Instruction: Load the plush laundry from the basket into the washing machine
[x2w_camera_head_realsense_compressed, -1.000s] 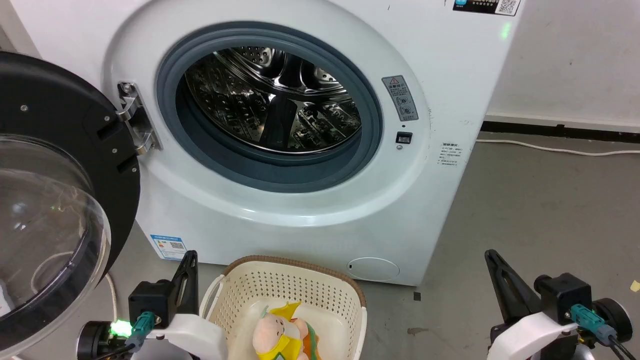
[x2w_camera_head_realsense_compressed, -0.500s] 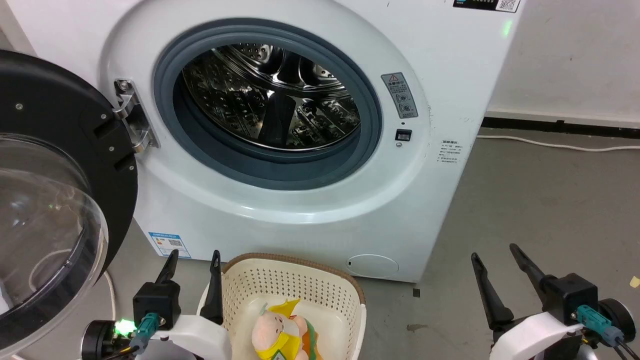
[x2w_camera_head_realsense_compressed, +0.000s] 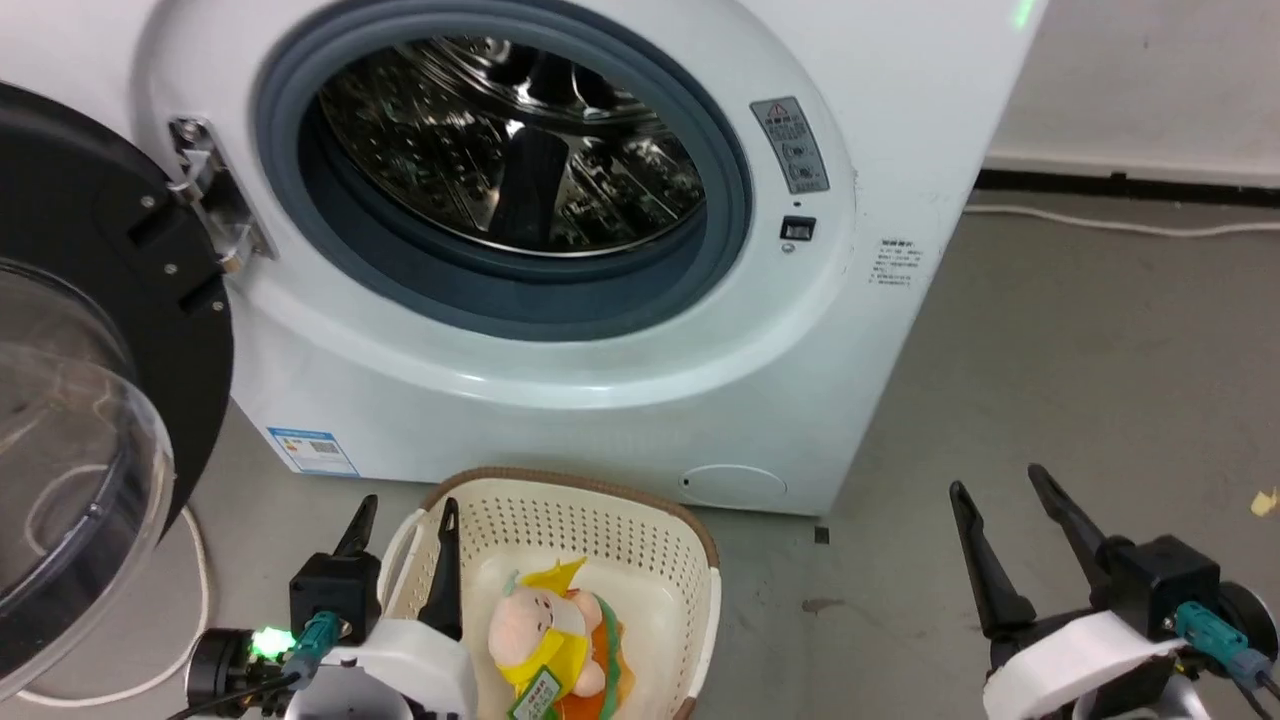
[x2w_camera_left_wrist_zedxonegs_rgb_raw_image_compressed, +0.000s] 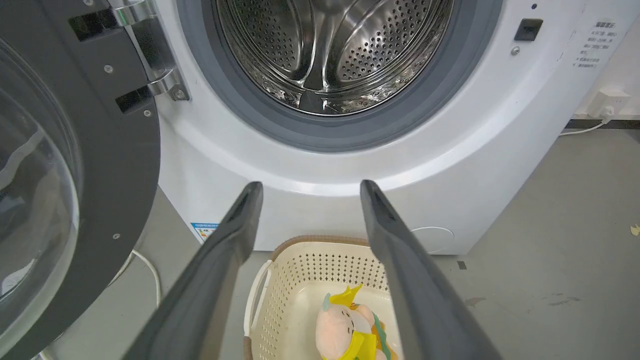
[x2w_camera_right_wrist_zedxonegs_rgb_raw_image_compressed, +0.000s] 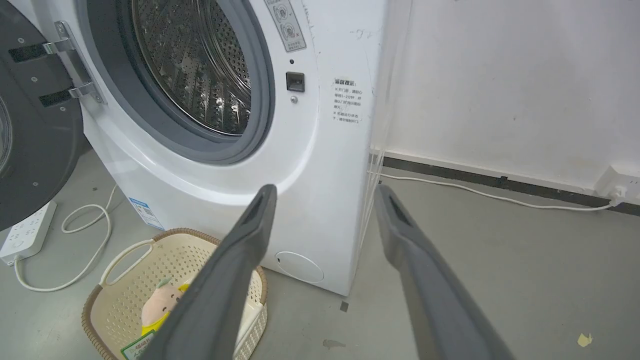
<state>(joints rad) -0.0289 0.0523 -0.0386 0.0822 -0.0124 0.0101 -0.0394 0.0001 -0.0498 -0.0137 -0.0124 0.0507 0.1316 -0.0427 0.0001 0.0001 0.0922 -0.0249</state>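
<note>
The plush laundry (x2w_camera_head_realsense_compressed: 545, 640), pale pink head and yellow clothing, lies in the cream basket (x2w_camera_head_realsense_compressed: 600, 530) on the floor before the washing machine (x2w_camera_head_realsense_compressed: 560, 400). The washer's black-rimmed domed door (x2w_camera_head_realsense_compressed: 80, 400) is swung wide to the left, baring the steel drum (x2w_camera_left_wrist_zedxonegs_rgb_raw_image_compressed: 330, 50). My left gripper (x2w_camera_head_realsense_compressed: 409, 503) hangs open over the basket's left rim, above and left of the toy (x2w_camera_left_wrist_zedxonegs_rgb_raw_image_compressed: 340, 325); the left wrist view shows the wide gap of this gripper (x2w_camera_left_wrist_zedxonegs_rgb_raw_image_compressed: 311, 184). Off to the basket's right, my right gripper (x2w_camera_head_realsense_compressed: 996, 480) is open over bare floor, its fingers spread (x2w_camera_right_wrist_zedxonegs_rgb_raw_image_compressed: 326, 188).
A white power strip (x2w_camera_right_wrist_zedxonegs_rgb_raw_image_compressed: 25, 232) and a looped white cable (x2w_camera_right_wrist_zedxonegs_rgb_raw_image_compressed: 75, 250) lie on the floor under the open door. Another cable (x2w_camera_head_realsense_compressed: 1100, 225) runs along the wall to a socket (x2w_camera_right_wrist_zedxonegs_rgb_raw_image_compressed: 617, 182). A yellow scrap (x2w_camera_head_realsense_compressed: 1262, 500) lies on the grey floor at the right.
Both grippers went from shut to open. The head camera has since tipped down, so the washer sits higher in view and more of the basket and toy shows.
</note>
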